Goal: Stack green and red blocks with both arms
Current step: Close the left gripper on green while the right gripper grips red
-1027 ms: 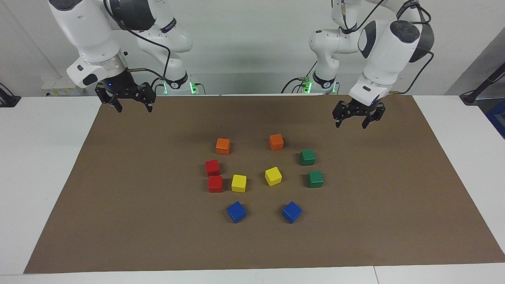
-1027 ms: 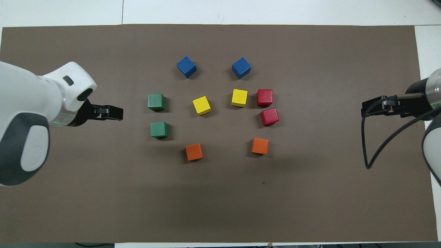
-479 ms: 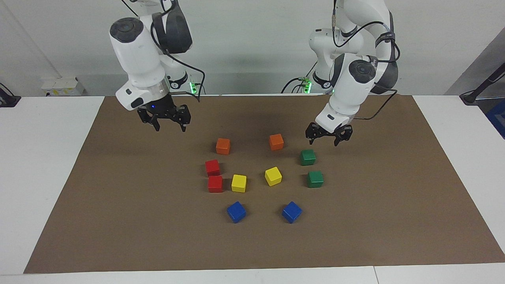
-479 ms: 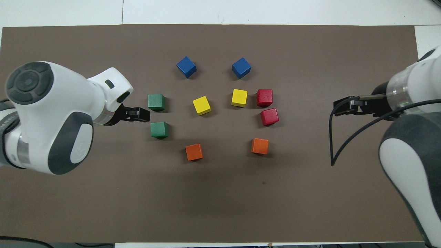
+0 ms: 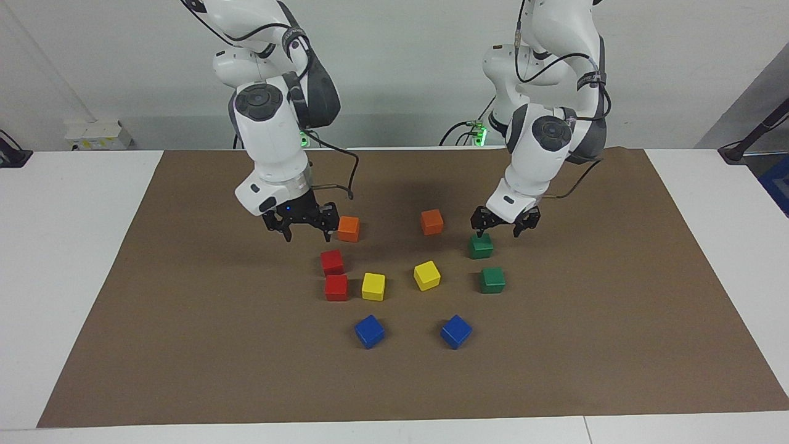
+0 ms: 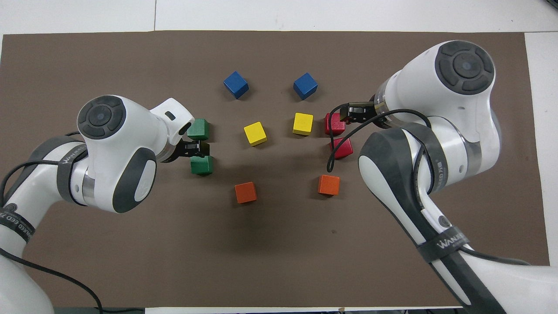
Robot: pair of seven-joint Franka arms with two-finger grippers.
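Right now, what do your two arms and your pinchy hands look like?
Both arms are big, glossy white tubes with rounded dark grey caps and bands at the joints. Black cables loop along them, and one dark band reads WANJEE. The left arm and right arm look alike. Each ends in a small black two-finger gripper: the left gripper and the right gripper.
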